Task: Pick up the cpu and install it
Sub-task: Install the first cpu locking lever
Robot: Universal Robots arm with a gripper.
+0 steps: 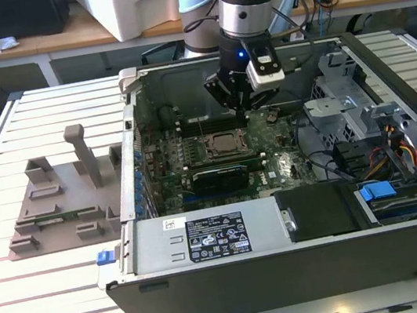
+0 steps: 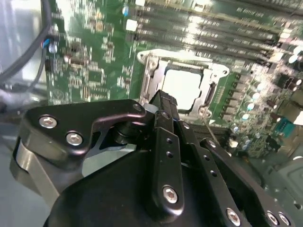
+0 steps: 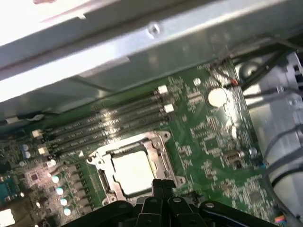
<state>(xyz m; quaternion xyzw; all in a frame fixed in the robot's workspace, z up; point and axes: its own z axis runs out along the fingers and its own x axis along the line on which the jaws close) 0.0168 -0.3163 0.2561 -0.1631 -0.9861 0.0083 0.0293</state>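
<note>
Closed gripper (image 2: 163, 100), fingertips pressed together with nothing between them, hanging inside the open computer case just above the motherboard (image 3: 213, 137). Directly beyond the fingertips, and lower, lies the cpu (image 2: 182, 85): a pale square plate lying flat within the metal socket frame (image 2: 150, 60), apparently already seated. In both wrist views the near edge of the cpu (image 3: 132, 171) sits just past the tip of the gripper (image 3: 161, 183), apart from it, with no contact visible. In the exterior view the cpu (image 1: 226, 144) is below the gripper (image 1: 242, 107) and slightly toward the exterior view's left. Being square, the chip offers no long axis; its edges appear to run parallel with the frame's sides. With a single arm at work, nearness between arms is not in question. Farther out than the socket run the parallel memory slots (image 3: 104, 125), and beyond them the bare metal case wall (image 3: 142, 47). On the opposite side of the socket from the slots lies the black expansion card (image 1: 220, 177). Well apart, outside the case on the slatted table (image 1: 58, 307), stands the grey fixture (image 1: 65, 203) with upright posts.
</note>
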